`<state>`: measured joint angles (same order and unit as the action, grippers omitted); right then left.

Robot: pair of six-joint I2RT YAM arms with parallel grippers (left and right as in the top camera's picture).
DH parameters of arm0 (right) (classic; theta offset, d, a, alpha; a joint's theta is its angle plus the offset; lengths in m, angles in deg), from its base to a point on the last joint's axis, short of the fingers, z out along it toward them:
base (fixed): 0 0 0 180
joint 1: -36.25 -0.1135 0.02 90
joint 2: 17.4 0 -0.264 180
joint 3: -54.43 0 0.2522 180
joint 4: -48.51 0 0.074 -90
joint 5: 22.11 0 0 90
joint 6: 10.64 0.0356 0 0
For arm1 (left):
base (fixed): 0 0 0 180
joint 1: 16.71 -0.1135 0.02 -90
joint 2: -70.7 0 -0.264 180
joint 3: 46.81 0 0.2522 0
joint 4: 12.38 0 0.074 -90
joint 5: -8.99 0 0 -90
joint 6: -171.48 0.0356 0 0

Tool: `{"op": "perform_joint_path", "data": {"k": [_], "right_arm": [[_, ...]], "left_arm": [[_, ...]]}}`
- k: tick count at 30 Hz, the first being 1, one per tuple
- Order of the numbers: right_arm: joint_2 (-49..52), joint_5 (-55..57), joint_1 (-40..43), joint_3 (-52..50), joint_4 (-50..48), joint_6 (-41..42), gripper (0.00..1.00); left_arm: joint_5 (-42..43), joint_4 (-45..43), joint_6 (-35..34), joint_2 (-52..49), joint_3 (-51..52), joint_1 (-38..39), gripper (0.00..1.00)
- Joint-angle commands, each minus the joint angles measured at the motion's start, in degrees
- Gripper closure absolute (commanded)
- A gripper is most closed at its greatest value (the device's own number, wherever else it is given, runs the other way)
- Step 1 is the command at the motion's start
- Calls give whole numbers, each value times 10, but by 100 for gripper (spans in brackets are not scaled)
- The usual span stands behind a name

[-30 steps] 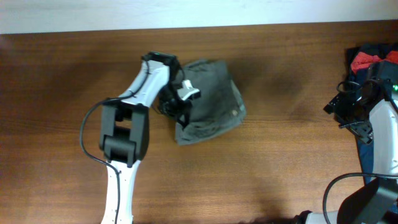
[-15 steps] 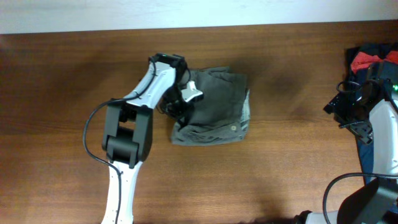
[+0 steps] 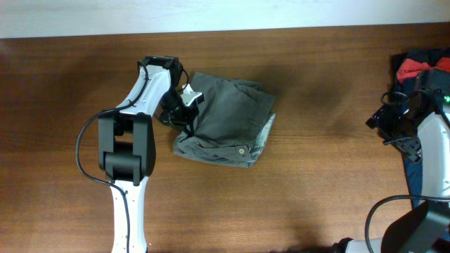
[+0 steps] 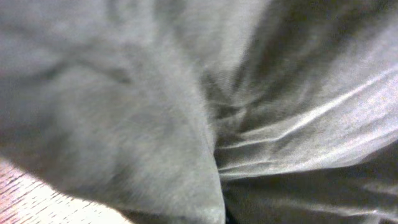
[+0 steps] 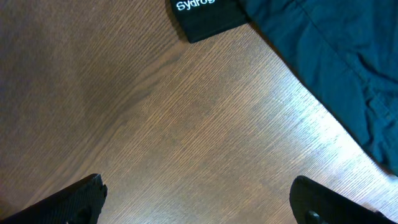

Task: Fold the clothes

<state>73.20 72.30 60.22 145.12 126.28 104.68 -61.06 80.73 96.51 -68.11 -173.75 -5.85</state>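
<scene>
Table: brown wooden table (image 3: 316,190), cut off at the near and side edges.
Clothes: grey-olive cotton garment (image 3: 228,116), bunched left of centre; a blur filling the left wrist view.
Pile: dark navy garment (image 3: 406,57) and red cloth (image 3: 413,69), cropped at the right edge.
Left gripper (image 3: 184,107): clamped on the garment's left edge, fingertips buried.
Right gripper (image 5: 200,200): jaws wide apart over bare wood.
Button: small metal button (image 3: 241,149), near edge.

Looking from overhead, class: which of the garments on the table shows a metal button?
The grey-olive shorts mid-table, gripped by the left gripper; their button shows near the front edge. The navy garment and red cloth lie at the right edge.
</scene>
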Motion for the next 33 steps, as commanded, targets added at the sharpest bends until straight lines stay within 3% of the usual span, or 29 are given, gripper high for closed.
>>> {"op": "perform_joint_path", "data": {"k": [1,16,26,33], "right_arm": [[-3,1,1,9,0,5,1],[-3,1,1,9,0,5,1],[-3,1,1,9,0,5,1],[-3,1,1,9,0,5,1]], "left_arm": [[20,-19,-105,-10,-1,3,99],[19,-108,-377,-10,-1,-9,99],[19,-136,-481,-10,-1,-40,99],[62,-146,-501,-10,-1,-57,99]]}}
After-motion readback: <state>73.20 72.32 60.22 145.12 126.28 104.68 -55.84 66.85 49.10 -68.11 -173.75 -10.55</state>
